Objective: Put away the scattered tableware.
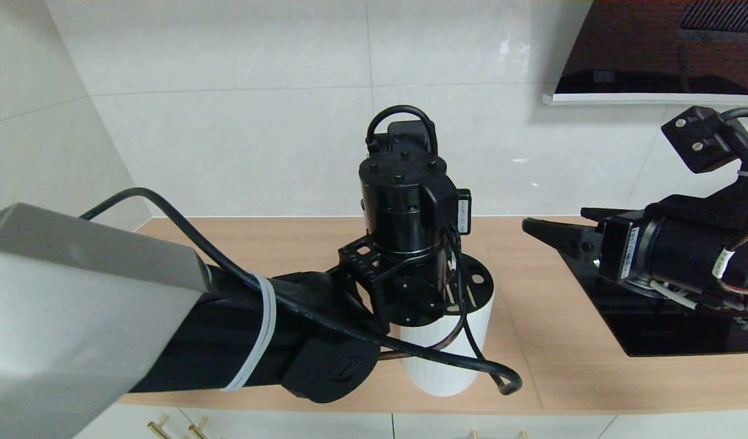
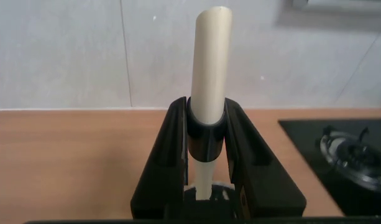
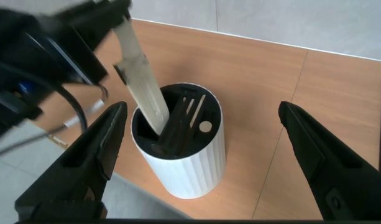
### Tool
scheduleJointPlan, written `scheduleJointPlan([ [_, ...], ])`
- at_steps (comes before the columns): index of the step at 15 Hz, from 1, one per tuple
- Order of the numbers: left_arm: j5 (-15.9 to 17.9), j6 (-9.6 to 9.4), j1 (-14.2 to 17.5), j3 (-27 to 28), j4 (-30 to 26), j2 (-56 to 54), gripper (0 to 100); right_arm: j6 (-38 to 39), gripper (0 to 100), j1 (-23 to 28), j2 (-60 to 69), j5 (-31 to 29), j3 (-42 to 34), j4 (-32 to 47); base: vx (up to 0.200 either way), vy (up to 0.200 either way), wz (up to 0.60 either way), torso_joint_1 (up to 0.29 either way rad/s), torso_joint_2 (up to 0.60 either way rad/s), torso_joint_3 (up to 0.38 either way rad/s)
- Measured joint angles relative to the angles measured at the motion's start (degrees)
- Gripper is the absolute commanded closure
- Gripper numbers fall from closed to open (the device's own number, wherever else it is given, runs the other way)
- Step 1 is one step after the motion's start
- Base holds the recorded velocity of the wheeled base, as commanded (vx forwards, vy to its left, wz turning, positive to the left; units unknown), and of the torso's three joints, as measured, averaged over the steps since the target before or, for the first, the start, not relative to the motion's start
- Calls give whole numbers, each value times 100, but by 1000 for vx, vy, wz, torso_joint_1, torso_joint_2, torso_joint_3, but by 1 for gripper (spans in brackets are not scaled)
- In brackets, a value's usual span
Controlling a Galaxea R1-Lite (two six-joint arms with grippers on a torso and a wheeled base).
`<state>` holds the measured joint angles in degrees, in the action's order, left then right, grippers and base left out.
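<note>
A white ribbed utensil holder [image 1: 447, 360] [image 3: 190, 168] stands on the wooden counter [image 1: 288, 244] near its front edge. My left arm's wrist [image 1: 404, 244] hangs directly above it. The left gripper [image 2: 206, 124] [image 3: 122, 25] is shut on the cream handle of a utensil [image 2: 209, 74] [image 3: 143, 81], whose lower end is inside the holder's black insert. Several thin slots are cut in the insert. My right gripper [image 1: 563, 228] [image 3: 206, 155] is open, off to the right and above the counter, with nothing between its fingers.
A black cooktop [image 1: 654, 329] [image 2: 339, 155] lies in the counter at the right, under the right arm. A dark range hood [image 1: 654, 49] hangs at the upper right. A tiled wall closes the back and the left side.
</note>
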<state>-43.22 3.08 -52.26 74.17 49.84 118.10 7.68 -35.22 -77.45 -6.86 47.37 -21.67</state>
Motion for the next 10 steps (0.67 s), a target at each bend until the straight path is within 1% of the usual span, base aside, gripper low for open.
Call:
scheduleJointPlan([
  [2,0,55,-16,-60,11,85,100,0,0,0,-6,0,0,-2,0,0,0,0,0,0],
  [7,0,71,-145,-262,140,273,100,4,0,-2,-15,5,0,4,0,0,0,0,0,0],
  [10,-2,104,-182,-567,373,391,100,4,0,-2,-33,11,-18,-9,0,0,0,0,0,0],
])
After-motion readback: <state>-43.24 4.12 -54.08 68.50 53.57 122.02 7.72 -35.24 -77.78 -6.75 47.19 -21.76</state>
